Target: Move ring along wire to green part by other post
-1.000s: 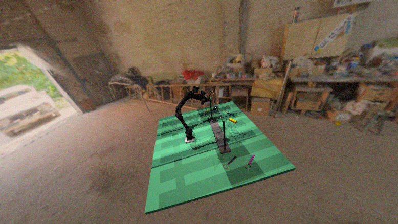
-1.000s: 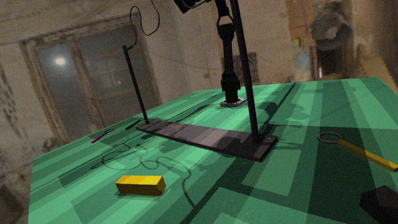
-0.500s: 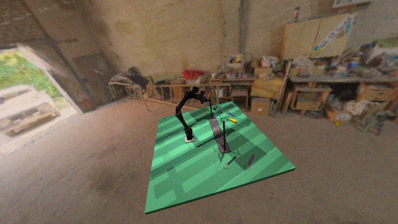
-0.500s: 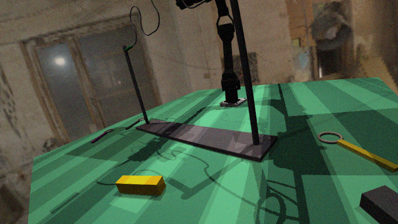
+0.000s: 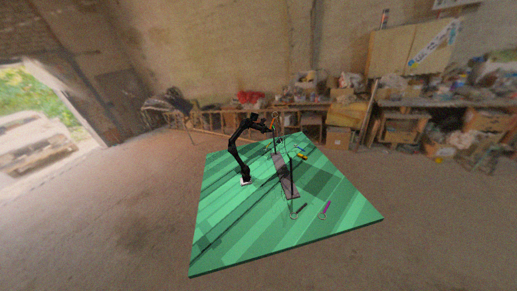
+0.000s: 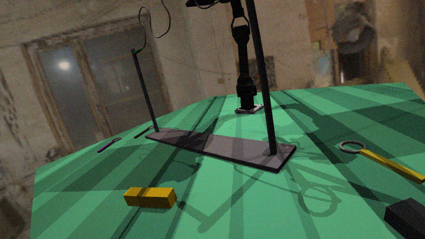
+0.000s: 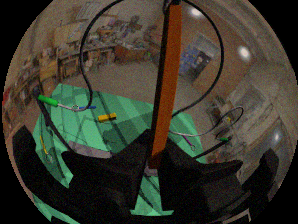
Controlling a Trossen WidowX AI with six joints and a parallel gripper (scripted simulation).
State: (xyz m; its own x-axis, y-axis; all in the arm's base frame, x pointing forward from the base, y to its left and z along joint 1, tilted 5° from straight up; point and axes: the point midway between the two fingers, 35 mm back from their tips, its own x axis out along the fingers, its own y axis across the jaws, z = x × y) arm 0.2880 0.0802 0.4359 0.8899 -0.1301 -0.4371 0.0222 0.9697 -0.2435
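The gripper [image 5: 270, 129] [image 7: 155, 159] is shut on the orange handle [image 5: 271, 123] [image 7: 167, 85], which points up from the fingers. The ring [image 5: 274, 111] is at the handle's upper end, above the far post [image 5: 274, 142] in the top view; it is out of frame in the exterior view and mostly cut off in the wrist view. Whether the wire passes through it cannot be told. One green part [image 5: 274, 127] [image 7: 48, 101] is at the far post; the other green part [image 6: 136, 51] [image 7: 224, 139] is at the near post [image 5: 291, 177]. The grey wire [image 7: 81, 52] curves high between them.
Both posts stand on a grey base plate [image 5: 286, 176] [image 6: 231, 145]. On the mat lie a yellow block [image 5: 302, 156] [image 6: 149, 197] [image 7: 107, 118], a yellow-handled ring [image 6: 389, 164], a magenta-handled ring [image 5: 326, 206] [image 6: 105, 146], a black-handled ring [image 5: 302, 207] and a dark block [image 6: 407, 217].
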